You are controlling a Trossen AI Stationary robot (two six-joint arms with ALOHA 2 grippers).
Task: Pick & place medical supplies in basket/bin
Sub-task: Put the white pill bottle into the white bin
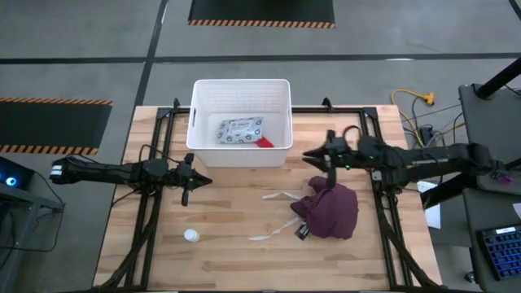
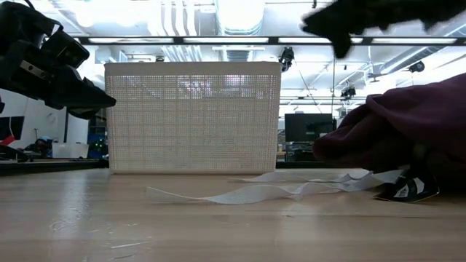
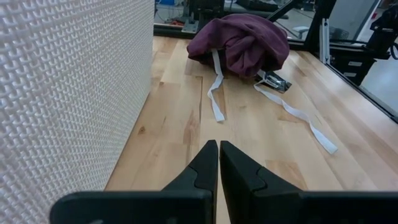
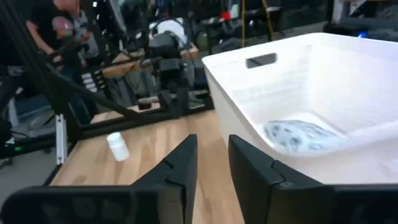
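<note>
The white ribbed tub stands at the table's far middle. In it lie the grey-green dotted packet and the red roll; the packet also shows in the right wrist view. A short white cylinder stands on the near left of the table. My left gripper hovers just near-left of the tub, shut and empty. My right gripper hangs in the air right of the tub, nearly shut and empty.
A crumpled maroon cloth with white straps and a small black tag lies right of centre. In the low view it fills the right side. People and equipment show beyond the table's left edge.
</note>
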